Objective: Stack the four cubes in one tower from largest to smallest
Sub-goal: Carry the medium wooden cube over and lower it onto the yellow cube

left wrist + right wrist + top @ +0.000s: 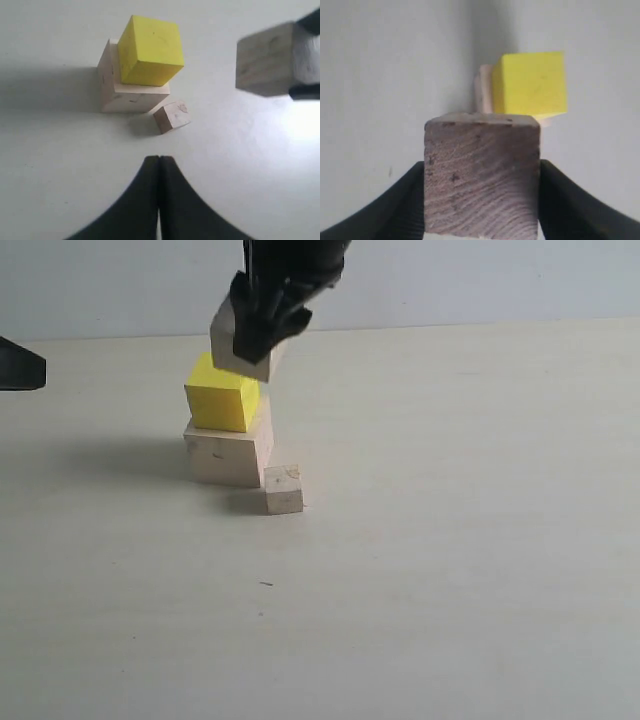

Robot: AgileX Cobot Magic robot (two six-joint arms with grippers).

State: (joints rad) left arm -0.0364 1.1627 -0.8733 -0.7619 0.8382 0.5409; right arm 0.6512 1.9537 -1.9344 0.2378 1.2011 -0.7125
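The large wood cube (pixel 228 455) rests on the table with the yellow cube (pixel 222 395) on top, turned slightly askew. My right gripper (pixel 262 330) is shut on the medium wood cube (pixel 222 335) and holds it just above the yellow cube, a little to its right. In the right wrist view the medium cube (pixel 481 175) fills the gap between the black fingers (pixel 410 200), with the yellow cube (pixel 530 82) beyond it. The smallest wood cube (pixel 284 490) lies on the table at the large cube's front right corner. My left gripper (pixel 159 159) is shut and empty, short of the stack (pixel 150 50).
A pale table (pixel 450 540) stretches wide to the right and front of the stack. The left gripper's dark tip (pixel 25 368) pokes in at the left edge of the exterior view. A plain wall (pixel 480 280) runs behind the table.
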